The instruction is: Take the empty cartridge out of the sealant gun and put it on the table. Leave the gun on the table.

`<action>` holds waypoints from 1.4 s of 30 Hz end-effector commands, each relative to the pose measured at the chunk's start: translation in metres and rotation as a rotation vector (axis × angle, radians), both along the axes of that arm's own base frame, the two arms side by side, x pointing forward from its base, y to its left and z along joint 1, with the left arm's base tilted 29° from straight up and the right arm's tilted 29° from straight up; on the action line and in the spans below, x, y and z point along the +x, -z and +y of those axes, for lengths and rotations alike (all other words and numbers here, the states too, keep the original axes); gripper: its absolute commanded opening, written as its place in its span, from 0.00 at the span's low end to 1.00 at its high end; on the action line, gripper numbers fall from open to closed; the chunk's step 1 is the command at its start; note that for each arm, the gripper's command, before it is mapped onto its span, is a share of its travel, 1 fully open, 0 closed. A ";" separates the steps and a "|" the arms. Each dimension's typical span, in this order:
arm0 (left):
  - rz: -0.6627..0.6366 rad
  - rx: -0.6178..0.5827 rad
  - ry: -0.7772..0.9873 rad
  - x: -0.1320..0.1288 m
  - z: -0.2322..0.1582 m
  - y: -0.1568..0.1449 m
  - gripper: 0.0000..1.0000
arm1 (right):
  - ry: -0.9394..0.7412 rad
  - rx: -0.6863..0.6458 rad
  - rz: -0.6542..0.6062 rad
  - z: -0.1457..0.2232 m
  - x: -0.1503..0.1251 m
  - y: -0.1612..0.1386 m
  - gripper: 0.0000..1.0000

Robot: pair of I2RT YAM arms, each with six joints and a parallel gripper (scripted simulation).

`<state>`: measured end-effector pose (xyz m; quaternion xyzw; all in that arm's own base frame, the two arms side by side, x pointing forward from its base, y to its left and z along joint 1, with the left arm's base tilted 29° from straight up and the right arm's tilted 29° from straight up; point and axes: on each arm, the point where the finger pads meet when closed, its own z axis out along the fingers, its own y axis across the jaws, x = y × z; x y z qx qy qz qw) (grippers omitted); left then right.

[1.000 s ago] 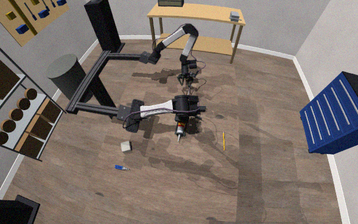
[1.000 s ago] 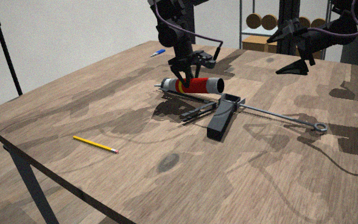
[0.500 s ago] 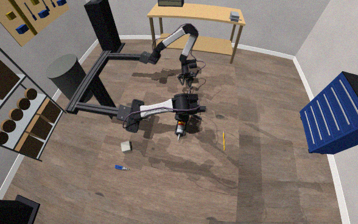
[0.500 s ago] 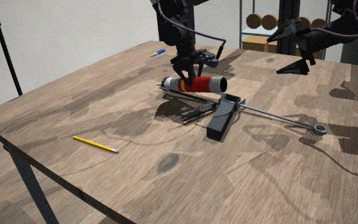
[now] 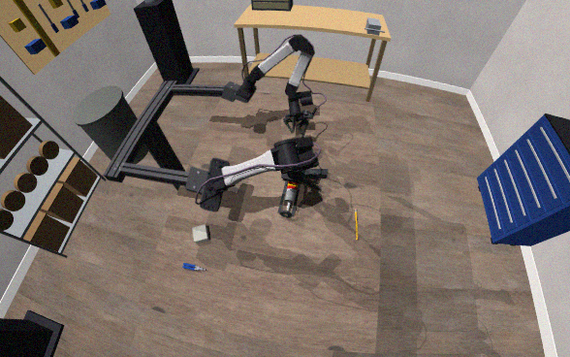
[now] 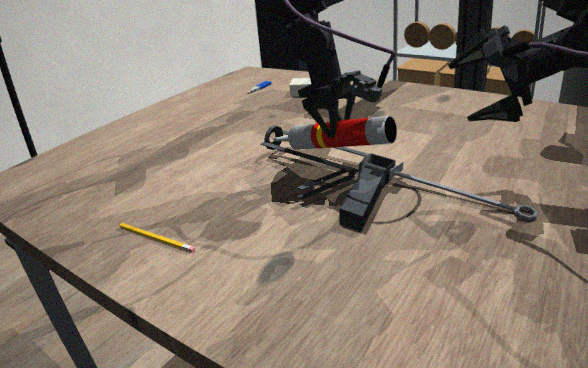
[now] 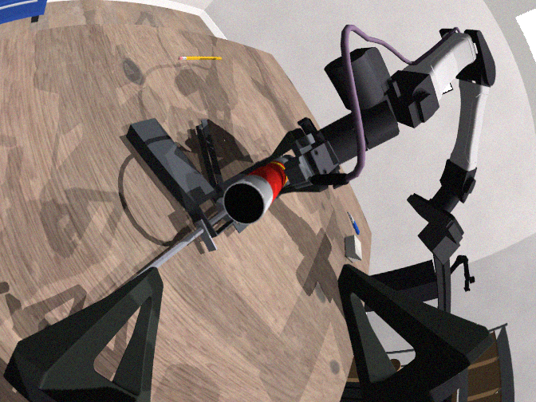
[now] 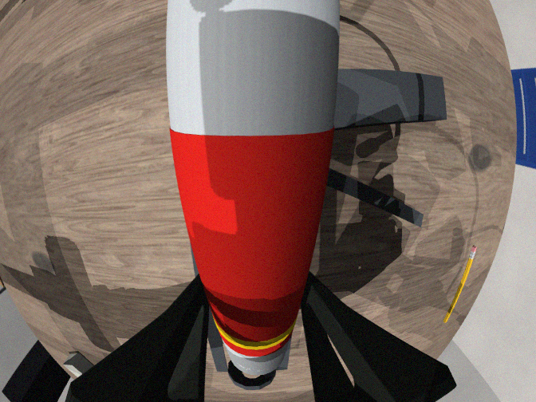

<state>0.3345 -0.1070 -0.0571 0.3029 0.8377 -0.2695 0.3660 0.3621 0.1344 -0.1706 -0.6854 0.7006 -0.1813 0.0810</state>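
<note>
Cartridge (image 5: 292,186) (image 6: 350,133) (image 7: 274,178) (image 8: 259,195): held across its barrel in right gripper (image 5: 296,183) (image 6: 337,127) (image 7: 269,179) (image 8: 254,281), above gun (image 5: 287,216) (image 6: 367,187) (image 7: 168,159) (image 8: 389,95).
Long axis left-to-right in exterior view, roughly along frame; left gripper (image 5: 298,131) (image 6: 461,92) (image 7: 250,269) wide, farther right.

Yellow pencil (image 5: 357,224) (image 6: 157,237) (image 7: 200,57) (image 8: 461,283), blue-and-white pen (image 5: 194,267) (image 6: 259,87) (image 7: 353,223); pale block (image 5: 201,233) (image 6: 300,87) (image 7: 352,247) (image 8: 78,362)

Beyond the left fingers, pale gray walls (image 7: 281,25) (image 5: 427,44) (image 6: 125,60) meet white baseboards (image 5: 422,82); a blue drawer cabinet (image 5: 528,189) stands farther off.
</note>
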 end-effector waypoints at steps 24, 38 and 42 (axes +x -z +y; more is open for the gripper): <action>-0.030 -0.051 0.001 -0.011 0.014 -0.028 1.00 | -0.003 0.018 -0.023 0.027 0.000 -0.024 0.40; -0.060 -0.132 0.082 -0.026 0.001 -0.056 1.00 | 0.062 0.042 -0.045 0.051 -0.031 -0.089 0.40; -0.052 -0.107 0.117 -0.036 0.000 -0.051 1.00 | 0.209 0.100 -0.098 0.051 -0.039 -0.077 0.40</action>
